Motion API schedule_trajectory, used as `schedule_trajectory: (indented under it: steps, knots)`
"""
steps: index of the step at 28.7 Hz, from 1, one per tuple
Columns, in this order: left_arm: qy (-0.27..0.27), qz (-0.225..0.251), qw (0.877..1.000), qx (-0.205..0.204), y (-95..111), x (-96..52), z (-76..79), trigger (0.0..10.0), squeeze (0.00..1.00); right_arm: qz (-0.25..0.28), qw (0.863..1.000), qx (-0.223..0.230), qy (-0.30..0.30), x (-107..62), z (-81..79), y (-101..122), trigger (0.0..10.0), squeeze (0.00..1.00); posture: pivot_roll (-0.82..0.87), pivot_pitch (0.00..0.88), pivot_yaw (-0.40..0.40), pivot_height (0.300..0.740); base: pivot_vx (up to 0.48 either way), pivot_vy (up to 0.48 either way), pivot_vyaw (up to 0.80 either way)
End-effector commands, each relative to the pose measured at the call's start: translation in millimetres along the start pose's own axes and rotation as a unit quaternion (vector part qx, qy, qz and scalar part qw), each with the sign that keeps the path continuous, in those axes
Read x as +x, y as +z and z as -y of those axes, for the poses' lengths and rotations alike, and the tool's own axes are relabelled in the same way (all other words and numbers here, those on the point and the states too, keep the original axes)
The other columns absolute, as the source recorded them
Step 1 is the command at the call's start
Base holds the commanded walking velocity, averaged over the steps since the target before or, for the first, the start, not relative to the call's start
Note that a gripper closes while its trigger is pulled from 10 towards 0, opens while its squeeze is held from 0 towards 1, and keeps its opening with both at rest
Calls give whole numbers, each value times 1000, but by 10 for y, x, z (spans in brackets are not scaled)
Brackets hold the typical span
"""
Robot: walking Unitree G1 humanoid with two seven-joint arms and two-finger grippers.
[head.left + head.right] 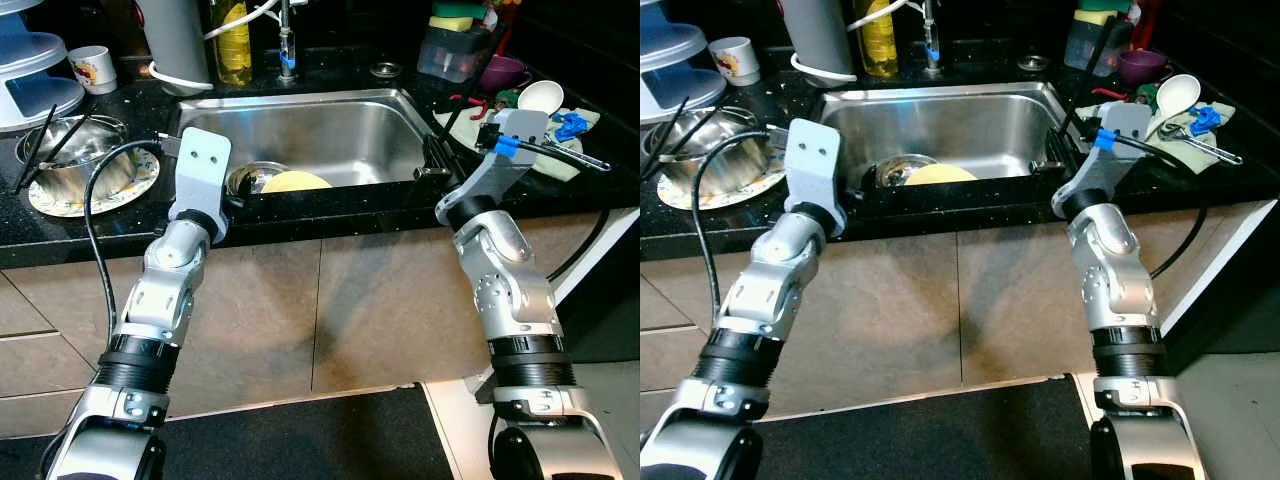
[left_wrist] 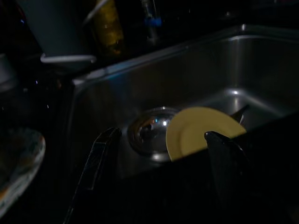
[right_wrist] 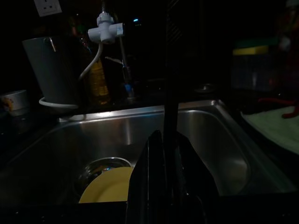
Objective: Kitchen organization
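Observation:
A steel sink [image 1: 340, 125] holds a yellow plate [image 1: 295, 182] leaning beside a small steel bowl [image 1: 252, 177]. My left gripper [image 2: 161, 149] hovers open at the sink's front edge, just before the yellow plate [image 2: 196, 128] and the bowl [image 2: 149, 130], with nothing between its fingers [image 2: 98, 156]. At the sink's front right corner, my right gripper [image 1: 433, 162] is shut on a long thin black stick [image 1: 1090, 70] that rises upright from its fingers [image 3: 145, 186]. In the right wrist view the stick [image 3: 170, 70] stands to the right of the tap.
On the left counter a steel bowl with black sticks [image 1: 70, 155] sits on a patterned plate [image 1: 140, 180]; a mug [image 1: 93, 68] is behind. A grey jug [image 1: 175, 40] and oil bottle [image 1: 232, 40] stand behind the sink. A white ladle [image 1: 540, 97], purple cup [image 1: 503, 72] and sponge box [image 1: 455, 50] are on the right.

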State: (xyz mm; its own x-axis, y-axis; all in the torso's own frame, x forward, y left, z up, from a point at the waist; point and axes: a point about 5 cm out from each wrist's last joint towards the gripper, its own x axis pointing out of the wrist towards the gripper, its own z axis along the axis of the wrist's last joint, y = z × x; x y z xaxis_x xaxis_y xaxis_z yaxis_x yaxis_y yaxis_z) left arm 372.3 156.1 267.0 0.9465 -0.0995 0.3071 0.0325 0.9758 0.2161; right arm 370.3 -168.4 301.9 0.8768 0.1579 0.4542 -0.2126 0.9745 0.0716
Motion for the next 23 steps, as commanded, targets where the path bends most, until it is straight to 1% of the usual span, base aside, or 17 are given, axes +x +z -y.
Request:
schedule_trajectory:
  steps: [1, 9, 16, 23]
  knots:
    - [-1, 2, 1000, 5, -18, -17, -29, 10000, 0, 4, 1000, -4, 4, 12, -39, -11, 10000, 0, -88, 148, -5, 740, 285, 0, 0]
    - [0, 7, 1000, -1, -2, -10, -24, 10000, 0, 8, 1000, -4, 0, 1, -30, -23, 10000, 0, -89, 149, -6, 740, 305, 0, 0]
    - [-13, 13, 1000, -4, 16, -18, 21, 10000, 0, 11, 1000, -8, 3, -7, -39, -18, 10000, 0, -89, 149, -6, 740, 335, 0, 0]
    - [-14, 15, 1000, -4, 21, -21, 18, 10000, 0, 12, 1000, -8, 4, -10, -52, -17, 10000, 0, -94, 138, -4, 740, 350, 0, 0]
